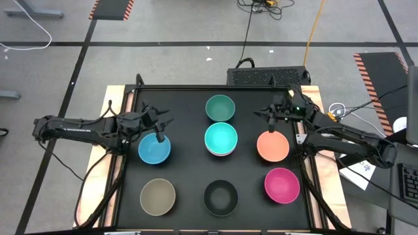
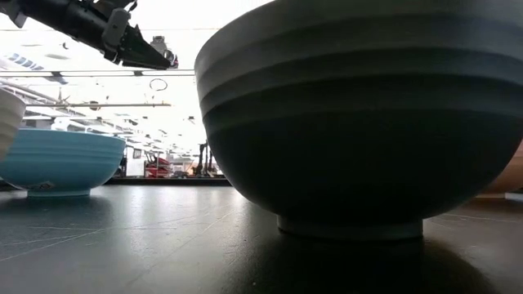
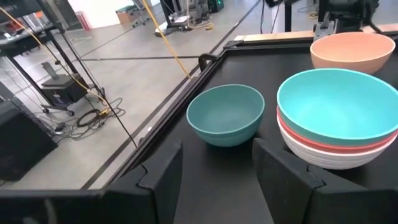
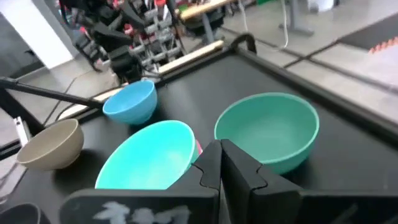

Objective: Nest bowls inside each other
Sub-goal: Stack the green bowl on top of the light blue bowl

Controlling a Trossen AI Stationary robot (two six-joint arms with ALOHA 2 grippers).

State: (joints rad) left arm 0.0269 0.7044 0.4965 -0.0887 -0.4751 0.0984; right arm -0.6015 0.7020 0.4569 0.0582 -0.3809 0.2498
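One stack (image 1: pixel 221 139) begun mid-tabletop: turquoise over red-pink over white. Six bowls loose around it. Left tool (image 1: pixel 160 126) half-open, empty, above blue bowl (image 1: pixel 154 149); right tool (image 1: pixel 272 115) closed, empty, above orange bowl (image 1: pixel 272 146).

High view: straight down over the whole table (image 1: pixel 189 163), all bowls visible, black bowl (image 1: pixel 221 197) at 6 o'clock. Low view: table height, looking level across, very close to the black bowl (image 2: pixel 359 122), blue bowl (image 2: pixel 57 163) farther off. Wrist views look forward from opposite sides, both catching the green bowl (image 3: pixel 225 114) (image 4: pixel 267 129) and turquoise stack (image 3: pixel 339 115) (image 4: pixel 149 155).
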